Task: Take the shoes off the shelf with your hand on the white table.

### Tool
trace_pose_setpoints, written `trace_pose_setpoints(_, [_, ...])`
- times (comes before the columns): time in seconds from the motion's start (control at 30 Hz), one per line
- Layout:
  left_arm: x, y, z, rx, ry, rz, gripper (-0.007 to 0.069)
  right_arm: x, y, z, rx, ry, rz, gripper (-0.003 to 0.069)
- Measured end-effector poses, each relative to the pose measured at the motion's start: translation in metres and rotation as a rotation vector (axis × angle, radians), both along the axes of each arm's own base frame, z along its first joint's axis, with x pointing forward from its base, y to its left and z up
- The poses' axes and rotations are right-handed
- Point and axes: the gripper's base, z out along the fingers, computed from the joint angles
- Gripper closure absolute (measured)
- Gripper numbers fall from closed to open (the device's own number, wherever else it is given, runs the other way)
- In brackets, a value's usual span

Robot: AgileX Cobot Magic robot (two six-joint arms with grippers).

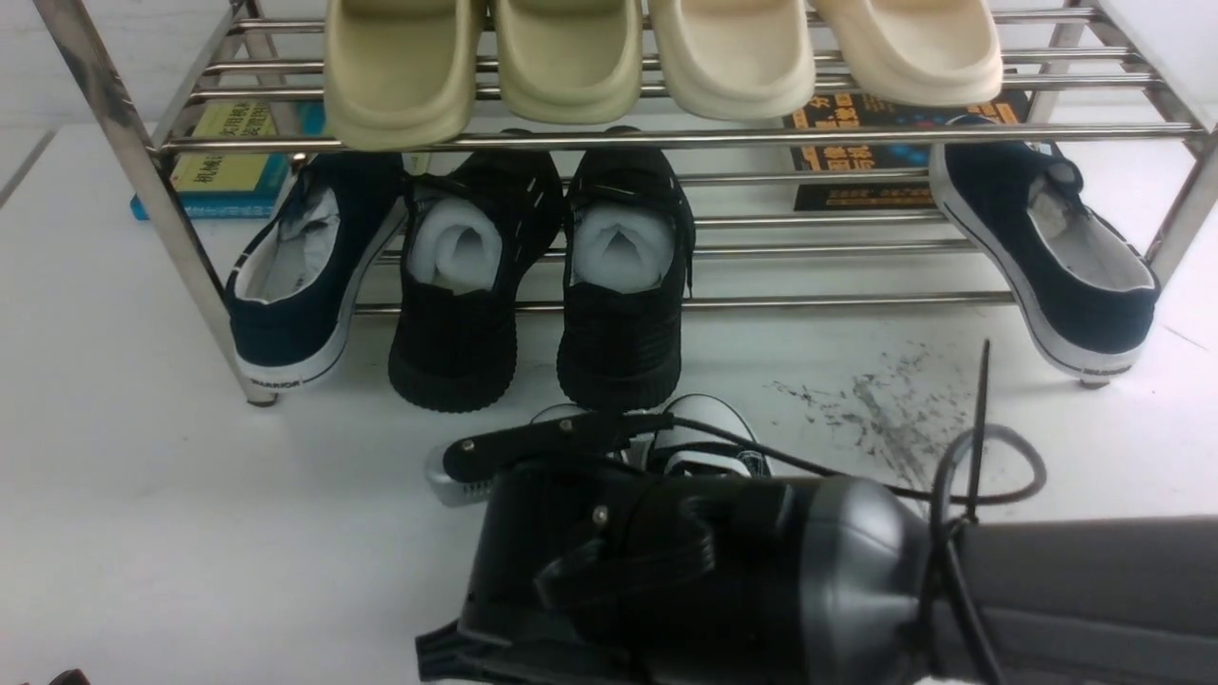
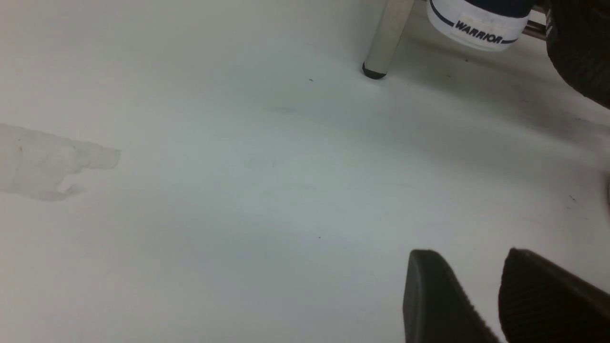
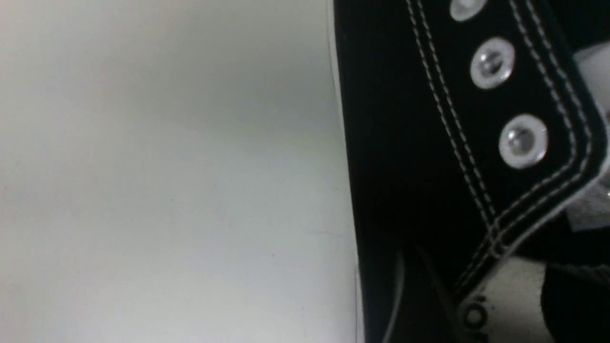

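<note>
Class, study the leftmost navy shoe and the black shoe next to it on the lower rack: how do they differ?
The navy shoe has a white sole; the black shoe is black down to its sole. The black shoe holds a wad of white stuffing, while the navy shoe shows a pale lining. Both rest heel-outward.

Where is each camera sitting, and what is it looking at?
Front: between the robot's arms, facing the shoe rack; the right arm crosses the picture.
Left wrist: on the left arm, looking down at the white table; dark gripper fingers show.
Right wrist: on the right arm, close over a black canvas sneaker; a blurry dark finger shows.
Front and left wrist both show the WARRIOR shoe.
</note>
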Motion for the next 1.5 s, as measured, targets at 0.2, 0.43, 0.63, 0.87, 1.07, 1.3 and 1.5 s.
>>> trace_pose_setpoints(0.2, [0.0, 0.0, 0.0, 0.0, 0.0, 0.0, 0.0382, 0.002, 0.003, 0.048, -0.017, -0.013, 0.09, 0.0256])
trace_pose_setpoints(0.43, [0.0, 0.0, 0.0, 0.0, 0.0, 0.0, 0.0382, -0.001, -0.011, 0.128, 0.01, -0.144, 0.296, 0.0256])
trace_pose_setpoints(0.63, [0.0, 0.0, 0.0, 0.0, 0.0, 0.0, 0.0382, -0.012, -0.03, 0.154, 0.081, -0.115, 0.331, 0.0257])
trace_pose_setpoints(0.87, [0.0, 0.0, 0.0, 0.0, 0.0, 0.0, 0.0382, -0.022, -0.041, 0.108, -0.017, 0.031, 0.301, 0.0258])
trace_pose_setpoints(1.07, [0.0, 0.0, 0.0, 0.0, 0.0, 0.0, 0.0382, -0.012, -0.061, 0.059, -0.063, 0.118, 0.129, 0.0258])
trace_pose_setpoints(1.3, [0.0, 0.0, 0.0, 0.0, 0.0, 0.0, 0.0382, 0.018, -0.063, 0.035, 0.068, 0.099, 0.016, 0.0258])
trace_pose_setpoints(1.5, [0.0, 0.0, 0.0, 0.0, 0.0, 0.0, 0.0382, 0.023, -0.055, 0.01, 0.042, 0.15, -0.004, 0.0258])
